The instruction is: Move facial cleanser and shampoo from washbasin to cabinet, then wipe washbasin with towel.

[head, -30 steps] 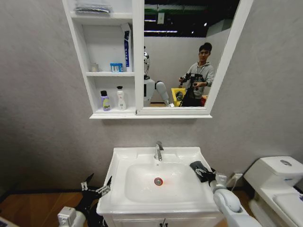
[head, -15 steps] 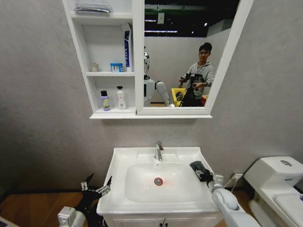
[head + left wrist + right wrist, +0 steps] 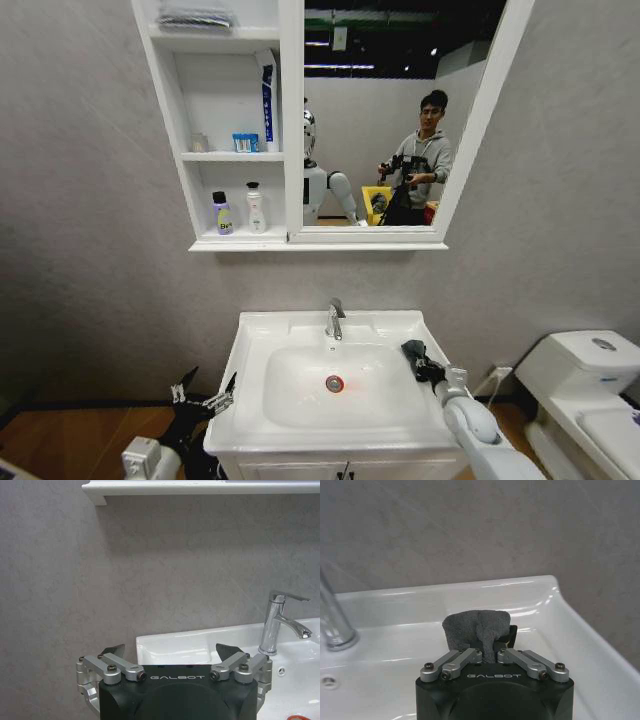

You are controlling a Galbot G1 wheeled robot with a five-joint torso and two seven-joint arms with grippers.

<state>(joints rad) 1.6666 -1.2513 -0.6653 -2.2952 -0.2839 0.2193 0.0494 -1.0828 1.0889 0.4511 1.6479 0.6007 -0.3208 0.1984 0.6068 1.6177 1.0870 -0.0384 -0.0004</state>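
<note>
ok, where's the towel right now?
Head view: the towel is clamped in the right gripper over the right rim of the washbasin, right of the red-ringed drain.

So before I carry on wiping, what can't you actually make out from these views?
- Right gripper: the towel covers its fingertips in the right wrist view.
- Bottles on the cabinet: labels too small to read in the head view.
- Washbasin: the left gripper body blocks its front in the left wrist view.
</note>
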